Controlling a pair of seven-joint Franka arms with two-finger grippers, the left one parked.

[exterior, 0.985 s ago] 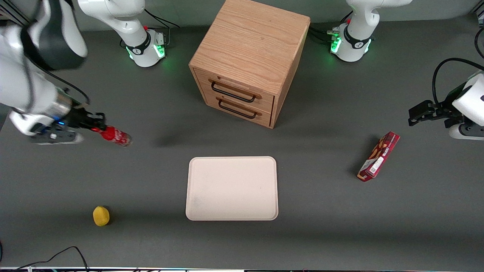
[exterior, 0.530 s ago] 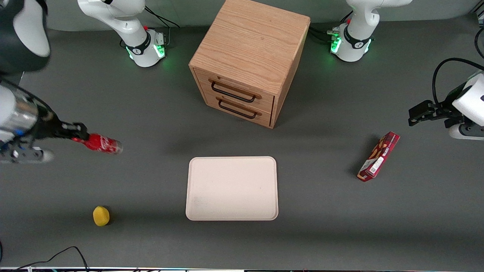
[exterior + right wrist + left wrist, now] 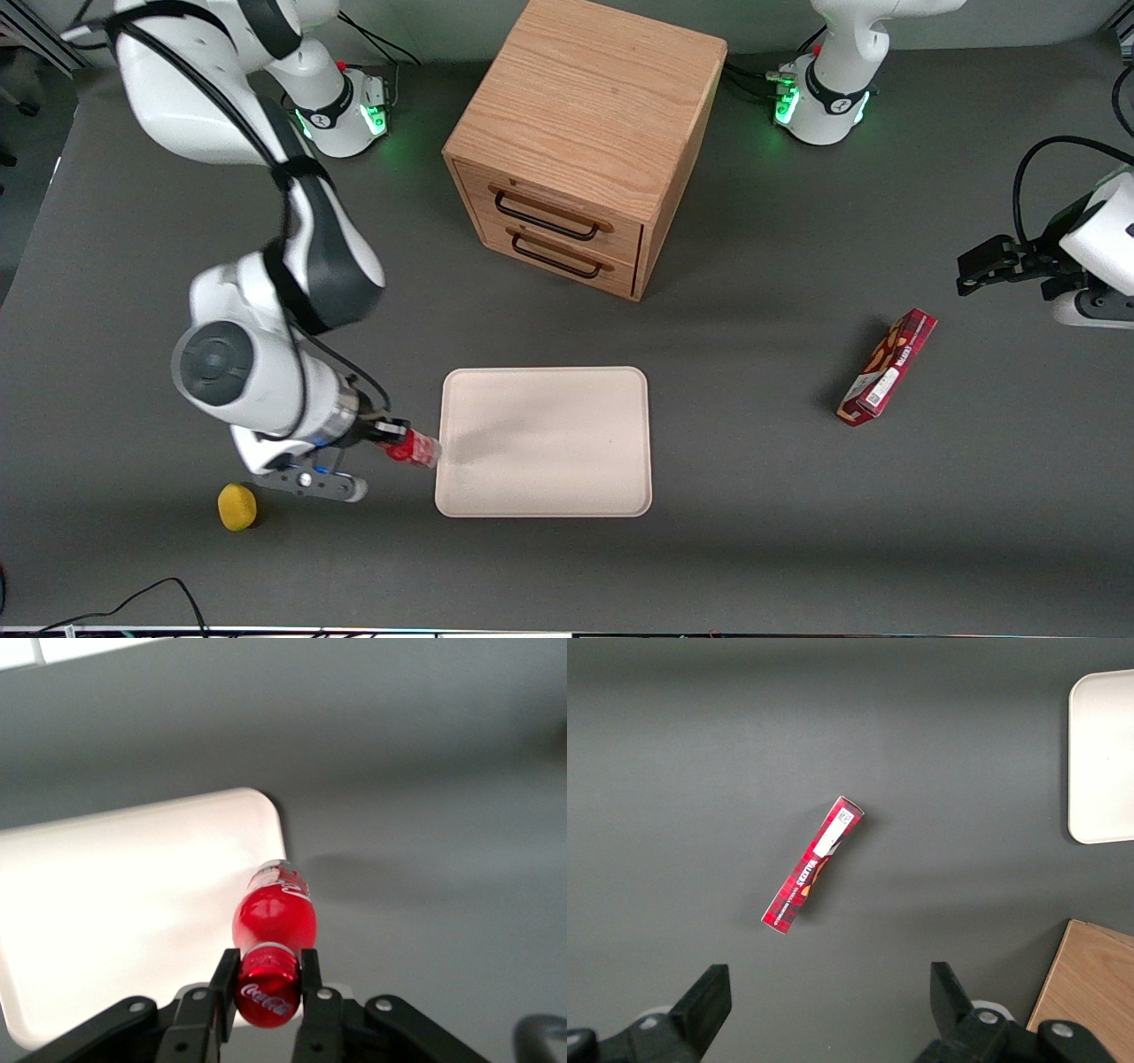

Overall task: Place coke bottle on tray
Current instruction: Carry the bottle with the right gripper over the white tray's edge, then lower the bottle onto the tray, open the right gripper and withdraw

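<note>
My right gripper [image 3: 392,436] is shut on the red cap of the coke bottle [image 3: 415,448], a small red bottle with white lettering and a clear base. It holds the bottle in the air at the edge of the tray [image 3: 567,399] that faces the working arm's end of the table, the clear base pointing at the tray. In the right wrist view the two black fingers [image 3: 223,983] clamp the cap, and the coke bottle [image 3: 274,920] hangs over the tray's [image 3: 115,895] rounded corner. The tray is cream-white, flat and bare.
A yellow lemon-like object [image 3: 236,507] lies near the gripper, closer to the front camera. A wooden two-drawer cabinet [image 3: 585,133] stands farther from the camera than the tray. A red snack box [image 3: 888,367] lies toward the parked arm's end, also in the left wrist view [image 3: 812,865].
My right arm has swung in from the working arm's end of the table toward the tray and nearer the front camera, carrying the coke bottle by its cap.
</note>
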